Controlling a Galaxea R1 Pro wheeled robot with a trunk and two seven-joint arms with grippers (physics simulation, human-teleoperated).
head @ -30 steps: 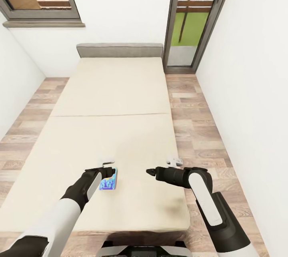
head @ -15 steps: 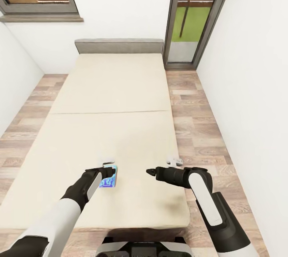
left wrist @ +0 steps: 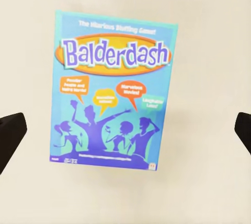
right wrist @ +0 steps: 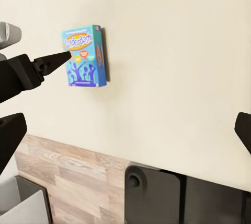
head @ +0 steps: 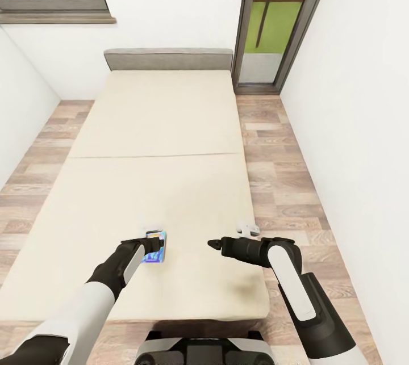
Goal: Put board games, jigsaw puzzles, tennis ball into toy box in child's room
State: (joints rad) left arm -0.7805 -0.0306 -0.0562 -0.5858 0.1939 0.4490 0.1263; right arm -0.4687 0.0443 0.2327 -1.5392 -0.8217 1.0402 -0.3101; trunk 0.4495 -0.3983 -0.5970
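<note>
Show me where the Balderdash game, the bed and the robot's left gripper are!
Balderdash game (left wrist: 112, 96): left wrist view, middle of the blue box lid.
Bed (head: 165, 126): head view, bare cream mattress top.
Left gripper (head: 158, 244): head view, between its fingertips, over the game.

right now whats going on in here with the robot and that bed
The robot stands at the foot of the wide cream bed. Its left tool hangs open right above a blue Balderdash board game box lying flat on the mattress, not gripping it. The right tool is open too, holding nothing, out over the bed beside it.
</note>
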